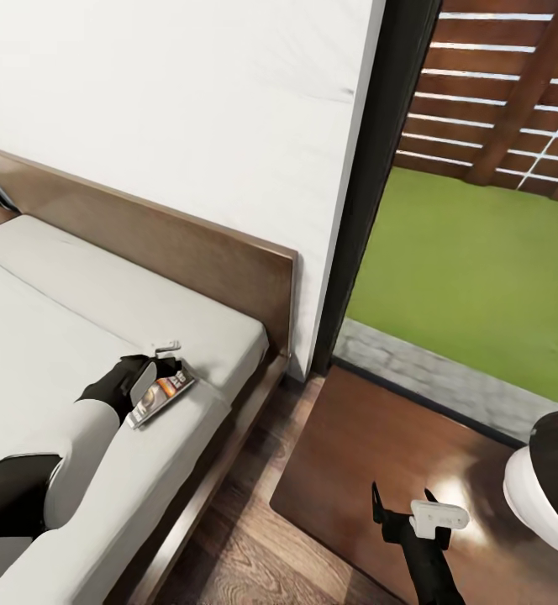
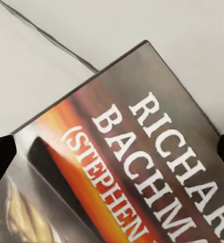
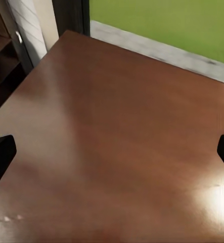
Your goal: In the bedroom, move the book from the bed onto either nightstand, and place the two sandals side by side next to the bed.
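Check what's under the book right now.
The book lies on the bed's pale grey mattress near its edge, and the left gripper is over it. Mattress shows around the cover; the part directly beneath is covered.

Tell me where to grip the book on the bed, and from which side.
Take the book across its short width, from above. It lies flat and thin on the mattress near the bed's edge, so pinching its long edges probably suits best. The left gripper hangs right over it, fingertips either side of the cover.
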You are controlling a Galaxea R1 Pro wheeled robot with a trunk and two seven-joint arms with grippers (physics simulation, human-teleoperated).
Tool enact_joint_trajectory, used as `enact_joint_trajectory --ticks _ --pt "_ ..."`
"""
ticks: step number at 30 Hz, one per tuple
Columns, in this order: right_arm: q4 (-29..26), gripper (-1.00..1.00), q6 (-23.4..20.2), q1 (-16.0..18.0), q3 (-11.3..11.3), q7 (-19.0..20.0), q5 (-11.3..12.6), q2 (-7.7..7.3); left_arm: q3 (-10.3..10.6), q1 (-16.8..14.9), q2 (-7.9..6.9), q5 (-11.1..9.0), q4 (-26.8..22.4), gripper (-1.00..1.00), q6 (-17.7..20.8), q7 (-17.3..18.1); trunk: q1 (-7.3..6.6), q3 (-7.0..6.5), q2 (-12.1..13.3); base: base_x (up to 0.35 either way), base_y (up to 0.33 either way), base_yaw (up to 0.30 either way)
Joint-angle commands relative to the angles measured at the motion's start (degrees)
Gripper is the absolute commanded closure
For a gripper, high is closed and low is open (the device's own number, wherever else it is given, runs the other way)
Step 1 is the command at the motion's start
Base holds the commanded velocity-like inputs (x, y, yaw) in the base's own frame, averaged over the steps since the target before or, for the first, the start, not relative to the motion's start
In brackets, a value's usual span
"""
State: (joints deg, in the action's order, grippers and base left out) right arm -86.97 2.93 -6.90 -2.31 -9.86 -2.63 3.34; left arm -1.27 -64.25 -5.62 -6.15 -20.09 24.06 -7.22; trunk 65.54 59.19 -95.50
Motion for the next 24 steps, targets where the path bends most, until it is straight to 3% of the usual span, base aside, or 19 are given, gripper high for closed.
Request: enact_joint_trajectory --ticks 1,24 --pt "0.01 -1.0 0.06 -0.02 -0.07 -0.33 -0.27 0.0 -0.07 0.0 0.05 -0.61 -0.12 -1.0 0.29 -0.27 0.0 0.09 -0.02 0.0 0.0 0.0" --pt "0.05 -1.0 0.06 -0.01 -0.07 -0.26 -0.27 0.0 -0.13 0.0 0.1 -0.63 -0.88 -1.0 0.39 -0.13 0.0 0.24 -0.02 0.0 0.0 0.0"
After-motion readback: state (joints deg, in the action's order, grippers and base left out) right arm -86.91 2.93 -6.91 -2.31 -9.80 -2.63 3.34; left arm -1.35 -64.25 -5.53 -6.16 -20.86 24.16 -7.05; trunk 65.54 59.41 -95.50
